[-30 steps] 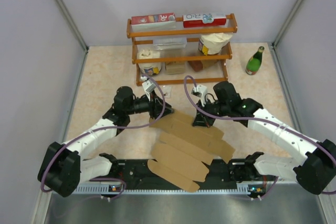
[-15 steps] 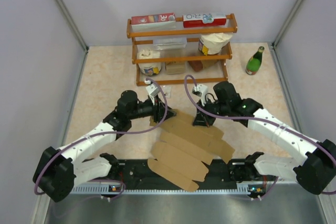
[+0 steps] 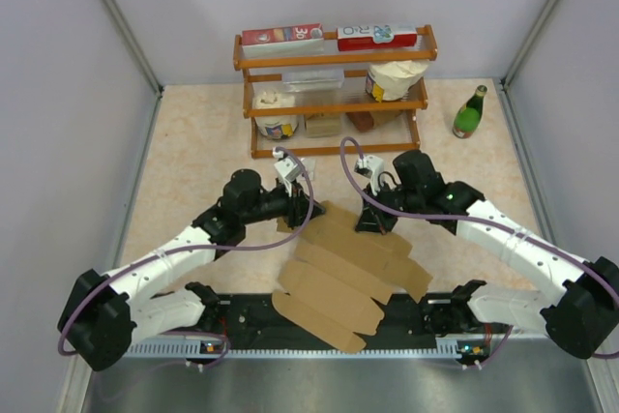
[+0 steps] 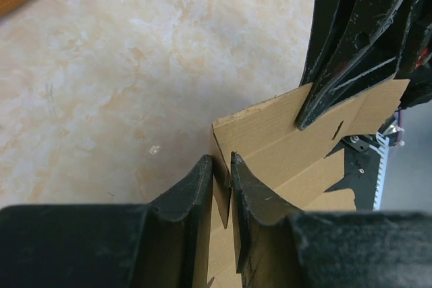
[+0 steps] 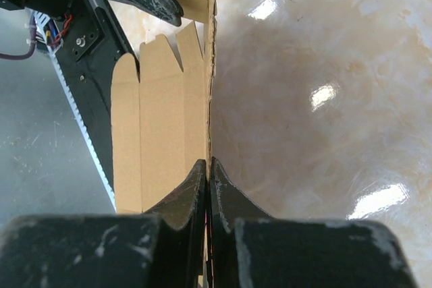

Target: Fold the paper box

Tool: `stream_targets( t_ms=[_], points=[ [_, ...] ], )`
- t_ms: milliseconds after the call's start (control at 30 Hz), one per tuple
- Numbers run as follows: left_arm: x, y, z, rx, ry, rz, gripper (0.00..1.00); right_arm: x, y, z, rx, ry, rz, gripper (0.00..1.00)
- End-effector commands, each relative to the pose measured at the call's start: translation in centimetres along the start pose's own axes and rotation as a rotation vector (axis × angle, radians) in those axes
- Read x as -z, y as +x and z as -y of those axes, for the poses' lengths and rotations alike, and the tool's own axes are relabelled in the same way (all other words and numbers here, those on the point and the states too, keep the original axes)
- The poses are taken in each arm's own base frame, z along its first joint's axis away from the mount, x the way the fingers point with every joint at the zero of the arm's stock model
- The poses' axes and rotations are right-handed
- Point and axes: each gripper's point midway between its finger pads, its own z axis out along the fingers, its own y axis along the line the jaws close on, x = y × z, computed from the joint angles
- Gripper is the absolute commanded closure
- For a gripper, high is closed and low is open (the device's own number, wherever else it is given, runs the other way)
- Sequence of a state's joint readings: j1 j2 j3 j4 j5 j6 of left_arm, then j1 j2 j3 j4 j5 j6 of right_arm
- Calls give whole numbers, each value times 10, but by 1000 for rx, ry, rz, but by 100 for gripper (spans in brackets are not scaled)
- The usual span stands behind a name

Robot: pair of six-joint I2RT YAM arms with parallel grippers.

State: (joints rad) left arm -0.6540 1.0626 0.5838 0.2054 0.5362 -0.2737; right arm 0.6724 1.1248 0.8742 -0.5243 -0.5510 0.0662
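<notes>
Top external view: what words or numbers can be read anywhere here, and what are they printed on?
"30": seemingly, in white on the left red carton atop the wooden rack.
right red-and-white carton: print too blurred to read.
green bottle: label too small to read.
paper box: plain, no print.

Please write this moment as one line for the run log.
paper box: mostly flat, far edge raised | left gripper: closing on far edge | right gripper: shut on far edge
</notes>
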Motion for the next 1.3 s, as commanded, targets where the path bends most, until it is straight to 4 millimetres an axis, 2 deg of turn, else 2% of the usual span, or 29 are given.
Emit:
stream_targets(
  t_ms=[0,533,667,833,1267],
  points=[
    [1,-29,7,-53,-37,65,80,2,-10,-6,26,-9,51,100],
    [-6,-34,18,-77,-112,67,91,0,-12,-2,17,11,51,100],
    [-7,-34,16,-66,-169,75,89,-1,-14,0,6,17,54,100],
    [-10,-34,23,-77,-220,91,85,-2,-17,-1,3,14,57,100],
    [-24,-30,30,-80,-408,83,84,-2,-16,3,-9,39,58,100]
  ],
)
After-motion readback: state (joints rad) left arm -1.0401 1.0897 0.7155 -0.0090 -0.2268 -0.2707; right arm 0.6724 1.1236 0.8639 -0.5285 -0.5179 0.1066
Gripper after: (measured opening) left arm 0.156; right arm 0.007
